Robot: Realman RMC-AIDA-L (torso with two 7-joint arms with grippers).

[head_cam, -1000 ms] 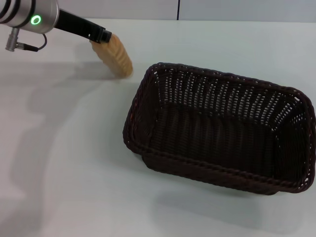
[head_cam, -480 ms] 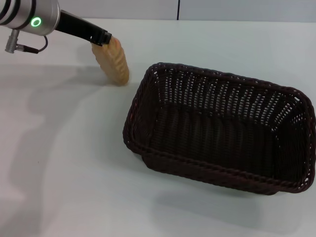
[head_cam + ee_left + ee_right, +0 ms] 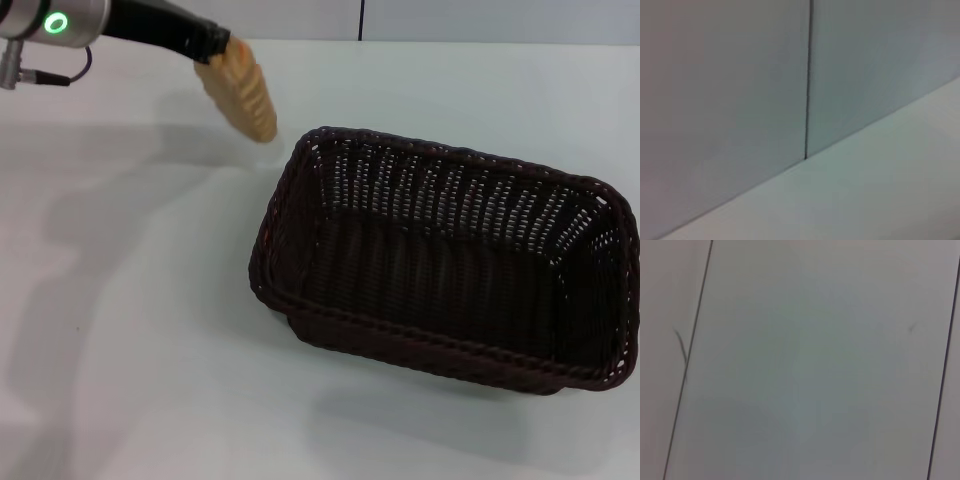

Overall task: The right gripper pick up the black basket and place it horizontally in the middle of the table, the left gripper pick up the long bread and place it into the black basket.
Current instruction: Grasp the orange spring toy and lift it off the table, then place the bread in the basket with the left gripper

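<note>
In the head view the black basket (image 3: 445, 265), a big dark woven rectangle, rests on the white table (image 3: 130, 330) right of centre, its inside holding nothing. Up at the top left my left gripper (image 3: 218, 50) is shut on one end of the long bread (image 3: 243, 92). The orange-brown ridged loaf hangs tilted in the air, its free end just beyond the basket's far-left corner. The right gripper does not show in any view.
A grey wall with a dark vertical seam (image 3: 360, 20) runs along the table's far edge. The left wrist view shows that wall seam (image 3: 807, 80) and a strip of tabletop; the right wrist view shows only pale panels.
My left gripper has lifted the long bread off the table and carried it up and a little right, toward the basket's far-left corner. The basket has stayed put.
</note>
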